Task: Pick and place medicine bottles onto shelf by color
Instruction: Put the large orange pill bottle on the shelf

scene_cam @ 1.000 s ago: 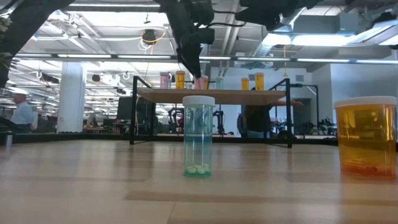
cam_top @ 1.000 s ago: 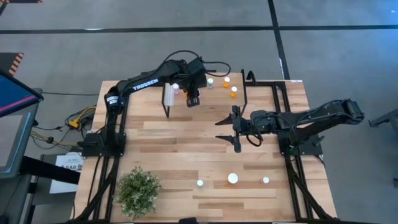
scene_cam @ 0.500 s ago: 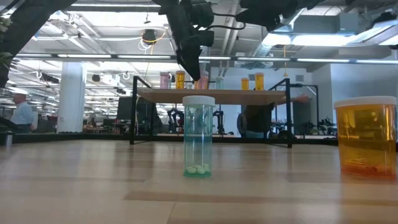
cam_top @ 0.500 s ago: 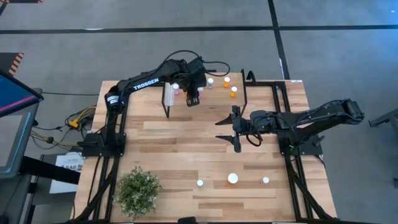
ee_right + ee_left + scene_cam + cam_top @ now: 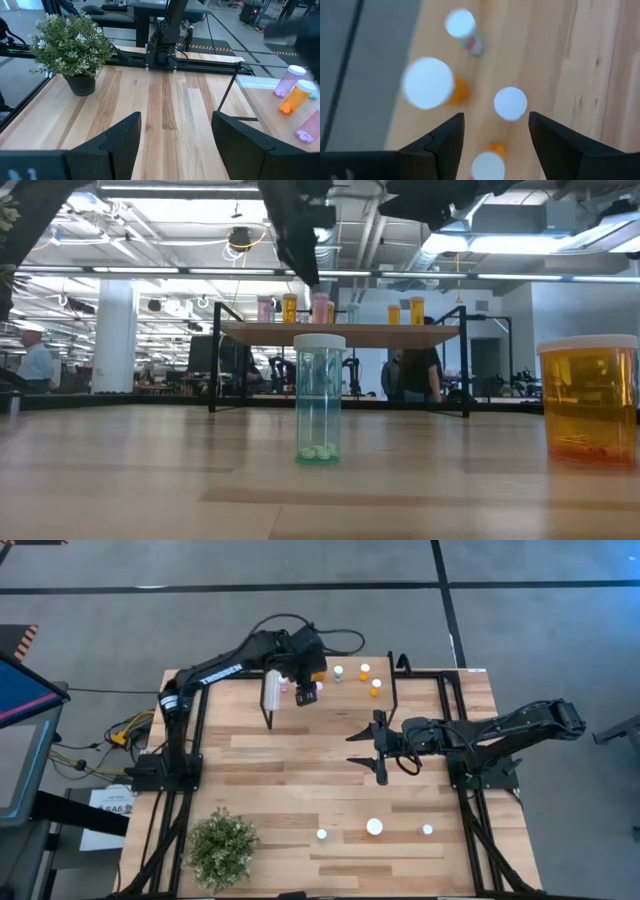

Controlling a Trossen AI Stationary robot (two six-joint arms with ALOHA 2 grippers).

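Bottles point(image 5: 374, 827) of thin plastic with round white caps stand in two groups: three on the near tabletop point(image 5: 280, 775), one pale blue-green point(image 5: 319, 398), one larger and orange point(image 5: 590, 398) and one small at the right point(image 5: 427, 830), and a row already up on the shelf point(image 5: 340, 333) at the far edge. They look light, rigid and smooth-sided, the few pills inside adding almost nothing, so I judge they tip easily and could slip in hard fingers; the best hold is across the cylindrical body just under the cap, from above or from the side, squarely enough not to knock a neighbour. The left gripper point(image 5: 308, 690) hangs over the left end of the shelf with its fingers spread and nothing between them; its wrist view looks straight down on four white caps, one cap point(image 5: 510, 103) lying in the gap between the fingertips but well below them, an orange bottle point(image 5: 431, 85) to one side. In the low view a pink bottle point(image 5: 320, 307) stands on the plank just below that arm, free of it. The right gripper point(image 5: 378, 745) waits mid-table, fingers wide and empty, well apart from the three loose bottles. A green plant point(image 5: 221, 847) sits at the near left corner.
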